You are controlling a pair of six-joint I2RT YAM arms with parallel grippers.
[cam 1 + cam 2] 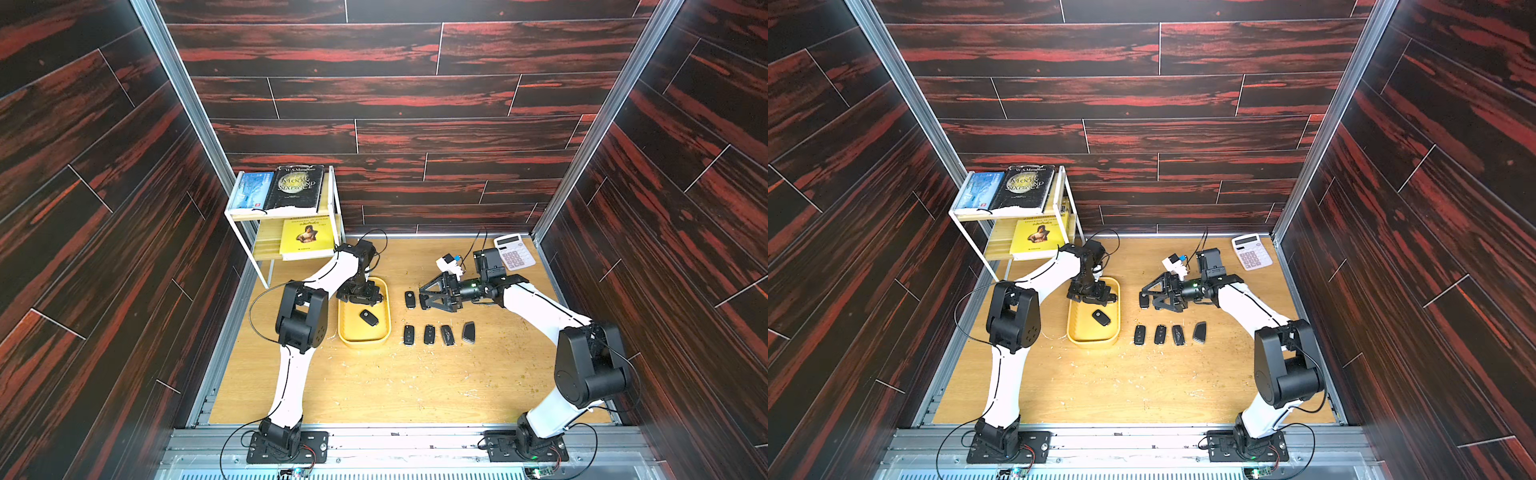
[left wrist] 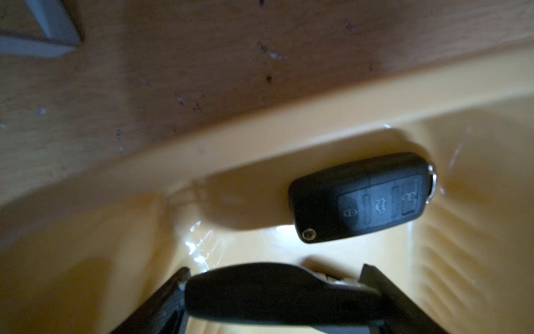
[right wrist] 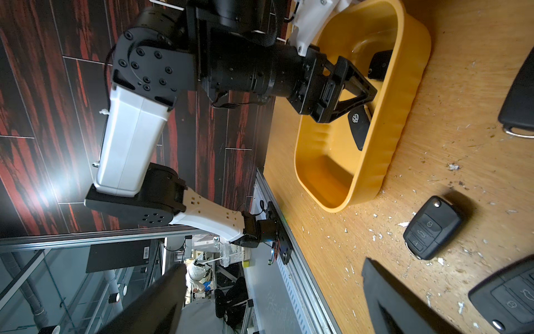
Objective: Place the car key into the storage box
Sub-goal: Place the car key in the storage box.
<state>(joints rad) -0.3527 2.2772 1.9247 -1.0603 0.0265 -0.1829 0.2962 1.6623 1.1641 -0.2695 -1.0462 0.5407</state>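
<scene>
Left wrist view is giving the closest look: the car key [image 2: 283, 292] is sitting right between the fingers [image 2: 164, 303] of the left gripper [image 2: 274, 273], which is pinching it end to end, jaws standing wide because the key is filling the whole gap. Its long axis is running straight from one finger to the other, thicker end against one, slimmer end reaching the opposite one, and it is turning mostly its narrow edge to this camera. Beneath it the storage box [image 2: 260, 127] is spreading out, a second key fob [image 2: 361, 199] lying flat on the yellow floor just beyond, buttons up. From the right wrist view a third key [image 3: 357, 127] is showing its badged back, lying inside the box and partly hidden by the wall; whether the held key is touching the floor I cannot tell. In both top views the left gripper [image 1: 360, 296] [image 1: 1092, 296] is hovering over the far half of the box [image 1: 363, 343], a little left of centre frame, hiding the key. Off to the right, the right gripper [image 1: 424, 297] is standing spread, gripping nothing, near the loose key fobs [image 1: 429, 334] on the table [image 1: 374, 386].
</scene>
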